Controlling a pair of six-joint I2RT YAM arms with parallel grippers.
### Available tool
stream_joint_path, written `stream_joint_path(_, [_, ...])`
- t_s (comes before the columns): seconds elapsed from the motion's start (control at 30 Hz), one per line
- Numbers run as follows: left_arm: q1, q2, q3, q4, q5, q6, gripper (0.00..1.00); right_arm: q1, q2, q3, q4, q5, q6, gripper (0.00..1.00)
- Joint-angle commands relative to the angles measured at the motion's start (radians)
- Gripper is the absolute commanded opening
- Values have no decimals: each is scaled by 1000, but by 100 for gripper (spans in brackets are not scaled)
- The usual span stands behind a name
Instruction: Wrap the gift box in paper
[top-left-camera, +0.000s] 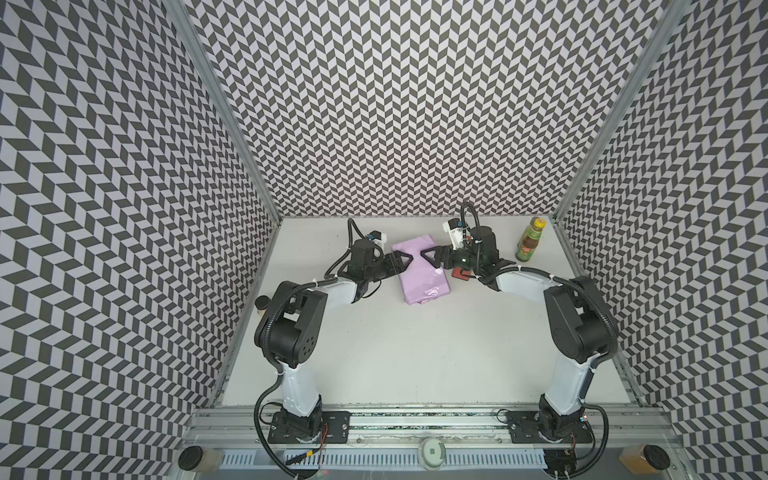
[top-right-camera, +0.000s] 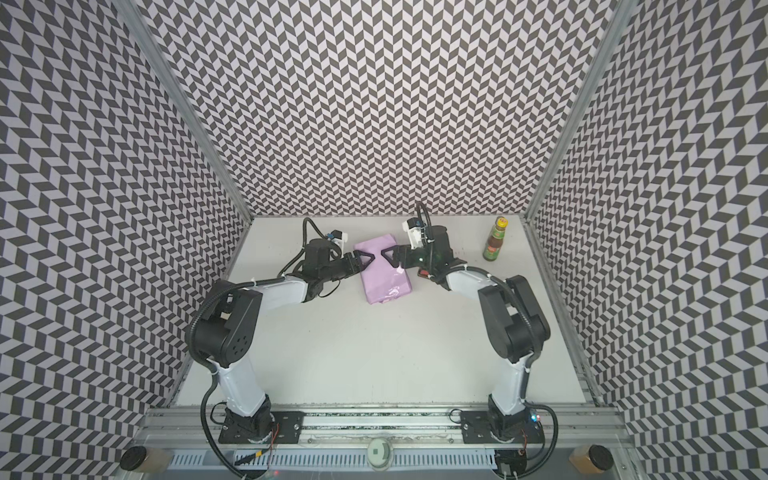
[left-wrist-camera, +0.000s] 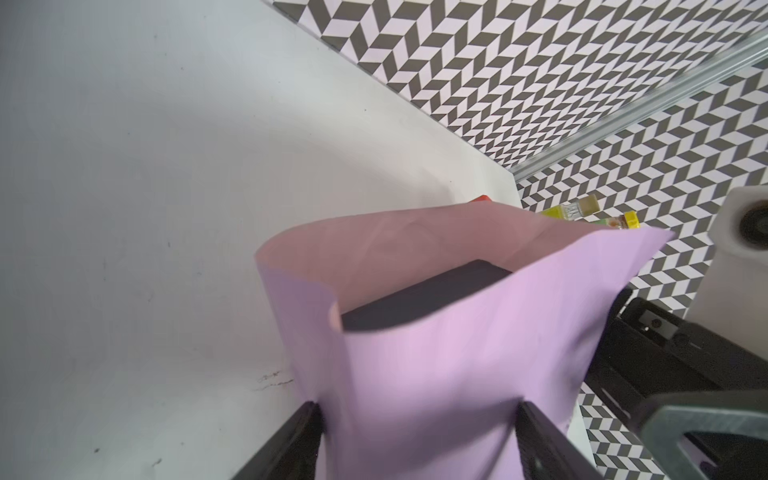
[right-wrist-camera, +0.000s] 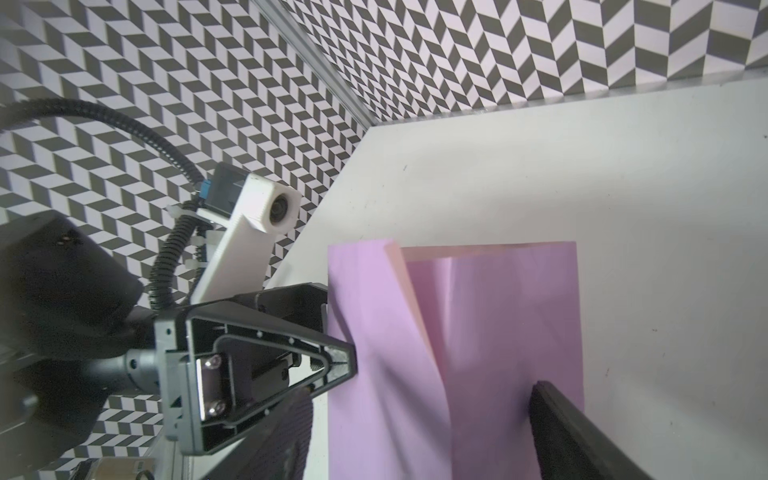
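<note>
At 9 o'clock on the counter (top-left-camera: 415, 374), hard against its edge, stands a small round jar (top-left-camera: 262, 302). Further in, the left gripper (top-left-camera: 409, 259) reaches toward the parcel from its 9 o'clock side. Its fingers (left-wrist-camera: 291, 440) are spread wide, one above the other, with the lilac sleeve filling the space between them. They look to be touching the sleeve on both sides, though the wrist view is too close to tell whether they press it. The paper (top-left-camera: 419, 278) lies at 12 o'clock from the counter's middle, well back toward the rear wall. It is wrapped round into a long lilac parcel that runs roughly from 12 to 6 o'clock. Its 6 o'clock end is crumpled and folded in, while its 12 o'clock end is an open tube with a pale pink inside. The gift box (left-wrist-camera: 415, 299) sits within that tube, one dark face showing through the mouth. The right gripper (top-left-camera: 424, 254) comes in from the parcel's 3 o'clock side, tip facing the left one, near it but apart. Its fingers (right-wrist-camera: 573, 436) also stand far apart, straddling the paper without closing on it. Under the right wrist a red item (top-left-camera: 460, 273) lies mostly hidden. At 2 o'clock, near the back corner, a sauce bottle (top-left-camera: 528, 241) stands upright.
</note>
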Motion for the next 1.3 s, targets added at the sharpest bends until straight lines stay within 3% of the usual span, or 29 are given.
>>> stream_joint_path(0.0, [-22,-70,-30,117,45,25,76,26,-63,-50,97,-65,-4,81])
stream_joint_path(0.6, [-99,-328,-385,219,-21,54,78,83,-407,-548,310,70,-27,82])
stream_joint_path(0.87, [-99,-294,-372,196,-21,87,77,79,-437,-475,145,332,-71,89])
stream_joint_path(1.13, [-101,-306,-370,174,-56,98,78,89,-313,-397,180,278,-41,89])
stream_joint_path(1.27, [-102,-309,-364,149,-91,94,79,102,-261,-369,162,313,-51,85])
